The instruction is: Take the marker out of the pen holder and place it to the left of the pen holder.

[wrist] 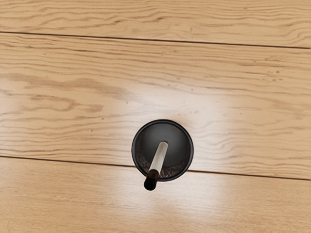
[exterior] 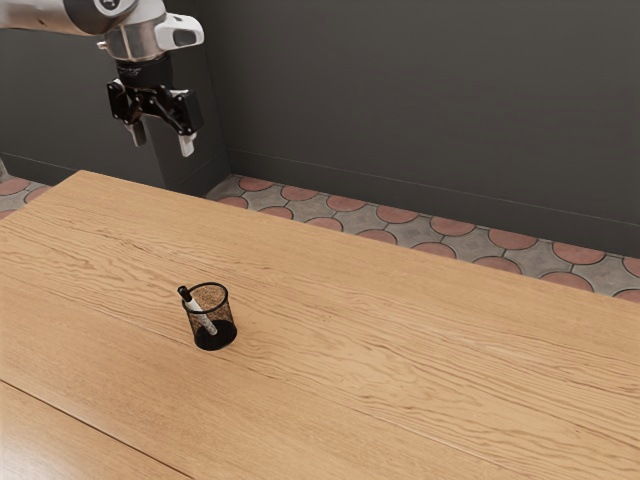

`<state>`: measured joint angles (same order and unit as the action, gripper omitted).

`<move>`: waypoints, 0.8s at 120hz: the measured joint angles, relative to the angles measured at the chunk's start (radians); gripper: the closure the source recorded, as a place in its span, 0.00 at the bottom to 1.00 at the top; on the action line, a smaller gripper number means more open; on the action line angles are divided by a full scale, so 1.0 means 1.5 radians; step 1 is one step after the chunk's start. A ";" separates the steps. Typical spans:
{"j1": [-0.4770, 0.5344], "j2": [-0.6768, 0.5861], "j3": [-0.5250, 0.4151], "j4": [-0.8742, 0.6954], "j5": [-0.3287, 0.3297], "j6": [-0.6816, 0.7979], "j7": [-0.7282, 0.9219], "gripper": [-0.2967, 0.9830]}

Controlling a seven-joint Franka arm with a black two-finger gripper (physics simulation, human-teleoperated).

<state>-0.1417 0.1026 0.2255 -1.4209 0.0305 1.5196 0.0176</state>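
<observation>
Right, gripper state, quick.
Gripper: open, fingers apart, nothing between them; the marker stands leaning in the pen holder.

The marker (wrist: pixel 158 160) leans in the pen holder (wrist: pixel 177 144) (on the table (exterior: pixel 400 350)).

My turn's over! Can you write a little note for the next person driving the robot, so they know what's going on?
Gripper: open and empty, up high, away from the cup.
Marker: in the cup, leaning on the rim with its black cap up and sticking out.
Cup: standing upright on the table.
Done: the marker isn't out yet.
Left to do: go down, grab the marker, lift it out, lay it left of the cup, let go.
</observation>
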 joint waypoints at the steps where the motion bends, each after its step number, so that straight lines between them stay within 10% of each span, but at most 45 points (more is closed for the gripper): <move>1: 0.000 0.000 0.000 0.000 0.000 0.000 0.000 0.23; 42: -0.002 -0.013 0.002 -0.007 -0.008 -0.007 0.001 0.23; 96: 0.004 0.000 0.055 -0.414 -0.022 0.121 0.060 0.23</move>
<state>-0.1359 0.1020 0.3073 -2.0417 -0.0021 1.7012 0.1075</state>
